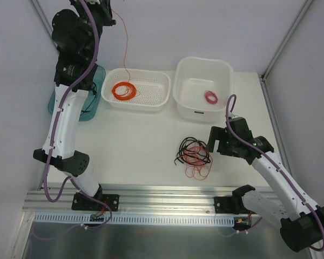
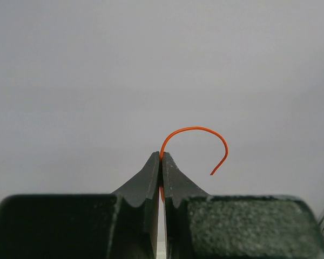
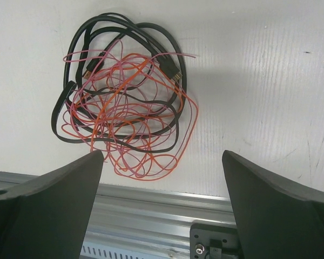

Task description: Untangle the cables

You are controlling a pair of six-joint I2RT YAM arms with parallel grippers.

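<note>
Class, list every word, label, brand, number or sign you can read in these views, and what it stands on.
No text is readable in any view.
White marking on the left arm's black joint: too small to read.
The white basket, white tub and cables show no print.

Top cam sits high behind the bases, looks down from far, whole table (image 1: 151,135) in frame. Left wrist cam is raised, faces a blank wall over the left gripper (image 2: 161,156), tight on the orange wire (image 2: 197,129). Right wrist cam hangs close over the cables (image 3: 124,102), facing down toward the front rail (image 3: 151,199). Top shares the wire with left wrist, the cables with right wrist.
</note>
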